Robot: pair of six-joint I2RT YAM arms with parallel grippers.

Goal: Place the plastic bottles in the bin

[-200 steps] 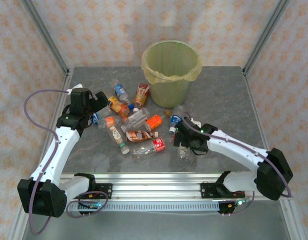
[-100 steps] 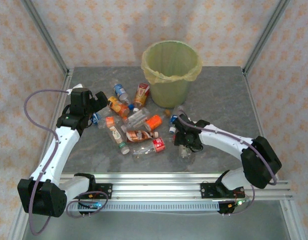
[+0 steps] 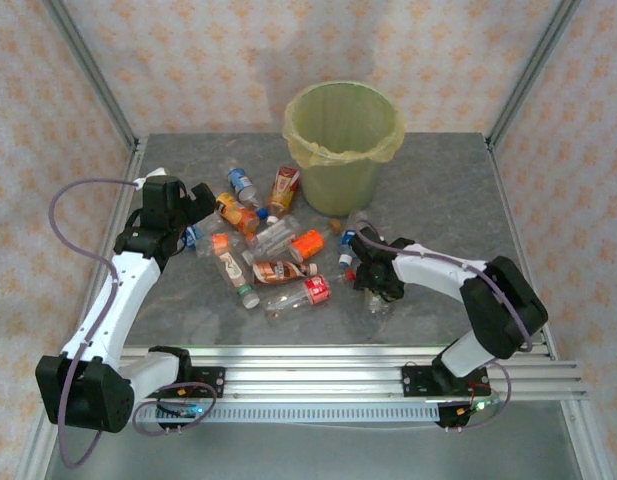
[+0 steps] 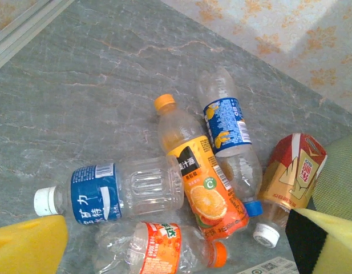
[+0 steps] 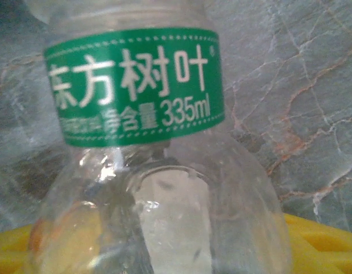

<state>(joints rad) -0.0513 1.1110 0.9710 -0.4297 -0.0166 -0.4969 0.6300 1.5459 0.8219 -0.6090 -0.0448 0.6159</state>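
At the left of the top view, the left end effector hovers over the edge of the heap with its yellow pads spread wide, holding nothing. Under it lie a blue-labelled white-capped bottle, an orange juice bottle and a crushed red-and-gold bottle. Across the middle of the worktop the plastic bottles lie scattered, about a dozen. Behind them stands the bin, and from above I can make out no bottle inside it. Right of the heap, the right end effector is down at a clear green-labelled bottle, which sits between its fingers. Whether they pinch it I cannot tell. By my reading the job has hardly begun, with nearly every bottle yet to go in.
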